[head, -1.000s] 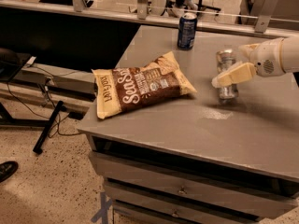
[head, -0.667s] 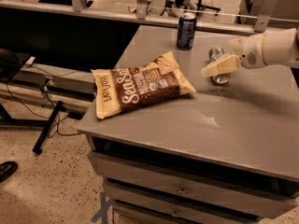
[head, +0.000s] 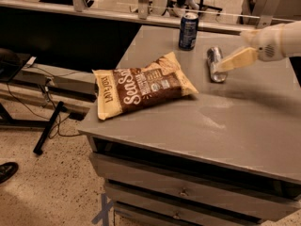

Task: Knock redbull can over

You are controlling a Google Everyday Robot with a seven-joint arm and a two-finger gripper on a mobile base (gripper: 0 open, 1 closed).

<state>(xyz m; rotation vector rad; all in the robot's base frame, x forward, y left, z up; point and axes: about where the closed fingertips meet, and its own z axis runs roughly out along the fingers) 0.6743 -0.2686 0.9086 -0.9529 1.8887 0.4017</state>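
redbull can (head: 215, 64) is down: lying on its side on the grey surface (head: 244, 126), right-rear area. Its long axis runs roughly away from the camera, with one silver end toward the back edge and the other toward the front. The silver body catches the light.

gripper (head: 224, 68) enters from the right edge of the view, with the white arm housing (head: 277, 39) behind it. The tan fingers (head: 241, 57) are angled down and to the left. They read as one closed wedge with no gap showing and nothing clamped between them. The tip overlaps the redbull can's right flank about mid-length. Can't tell from this angle whether it is in contact or just above.

Dark blue can (head: 188, 30) is upright, behind and left of the redbull can, near the rear edge. The two are clearly apart.

Chip bag (head: 141, 86), brown and yellow, lies flat left of the redbull can, toward the front-left corner. Its right corner is near the redbull can but not touching it.

Below the surface is a stack of grey drawers (head: 188, 192) with small knobs. Speckled floor (head: 51, 192) at left, with a black stand leg (head: 48, 134) and loose cables. The toe of a dark shoe (head: 7, 171) shows at the bottom-left edge.
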